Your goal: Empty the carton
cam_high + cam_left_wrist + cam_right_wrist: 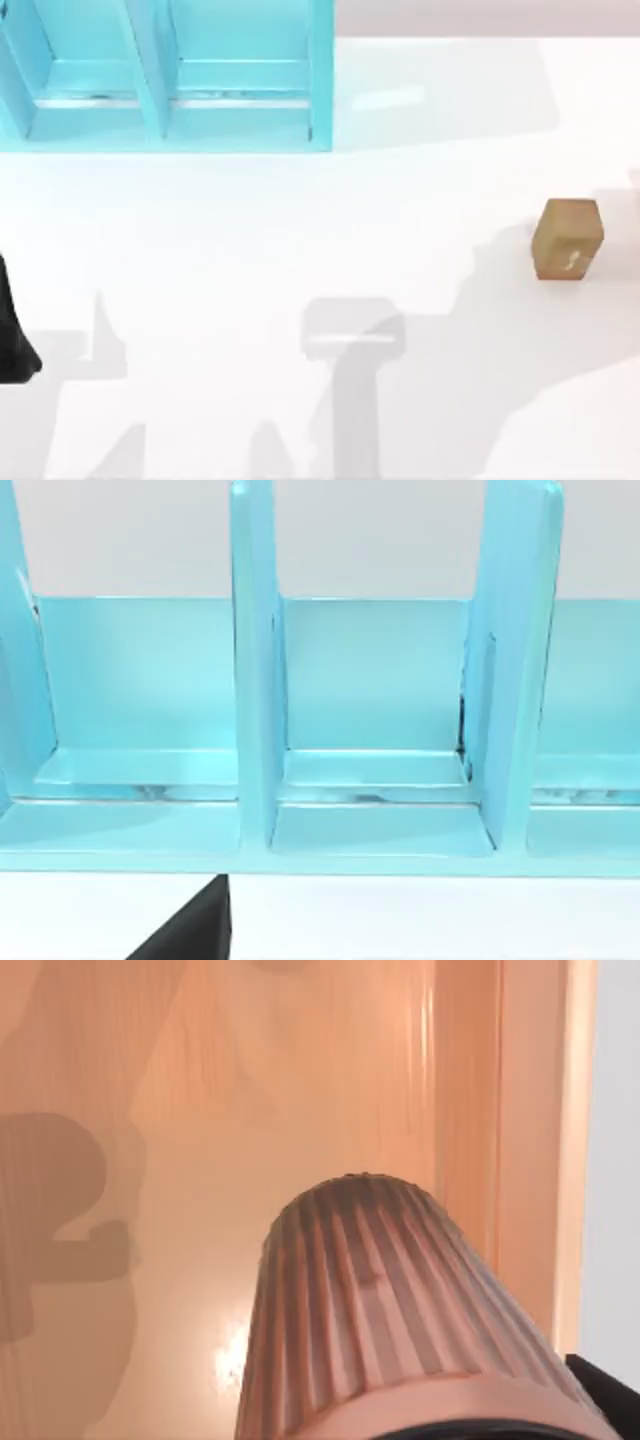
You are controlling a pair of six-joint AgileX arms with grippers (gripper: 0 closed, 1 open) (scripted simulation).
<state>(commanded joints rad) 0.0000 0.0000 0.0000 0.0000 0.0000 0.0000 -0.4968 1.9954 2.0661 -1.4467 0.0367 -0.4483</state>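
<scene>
Small brown carton [567, 238] sits upright over on the right side of the white counter [300, 240]. It's got a little pale mark on its front face.

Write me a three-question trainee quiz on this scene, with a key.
1. True or false: in the top view, the brown box stands on the right side of the table.
2. What colour is the rack? A) blue B) red C) green
3. Fill in: the cup-like object close to the right wrist camera has a ___ wall.

Key: 1 true; 2 A; 3 ribbed.
</scene>
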